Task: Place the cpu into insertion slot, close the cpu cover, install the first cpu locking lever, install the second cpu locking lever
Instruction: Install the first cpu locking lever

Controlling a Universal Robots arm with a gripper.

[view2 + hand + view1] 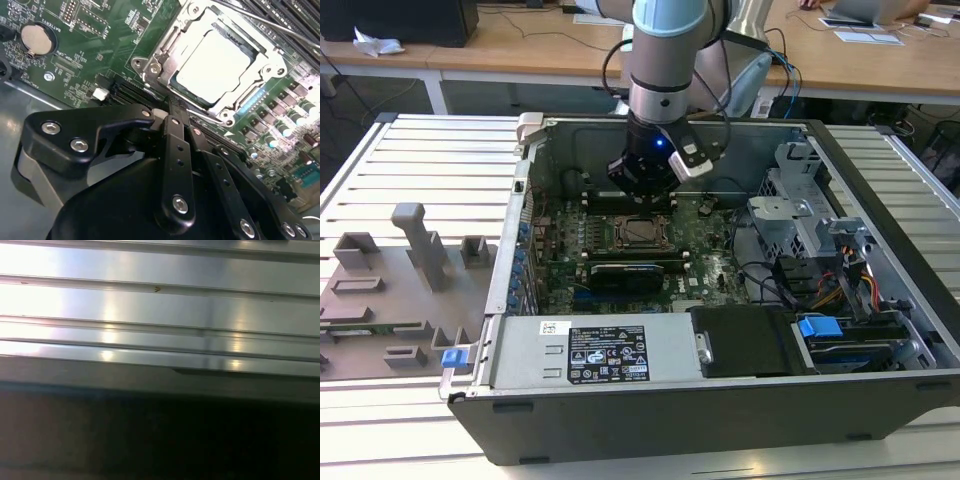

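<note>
Second wrist view shows you the gripper (pixel 172 117) pressed together just beside the cpu cover (pixel 165 65), cpu (pixel 212 65) seated; a slip could scratch the board

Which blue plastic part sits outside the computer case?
The small blue plastic clip at the grey fixture tray's edge, on the exterior view's left. The other blue plastic tab lies inside the case, on the drive bay at the exterior view's right.

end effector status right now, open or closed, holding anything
End effector: closed, holding nothing visible, tips at the edge of the cpu cover, which is down over the cpu.
</note>
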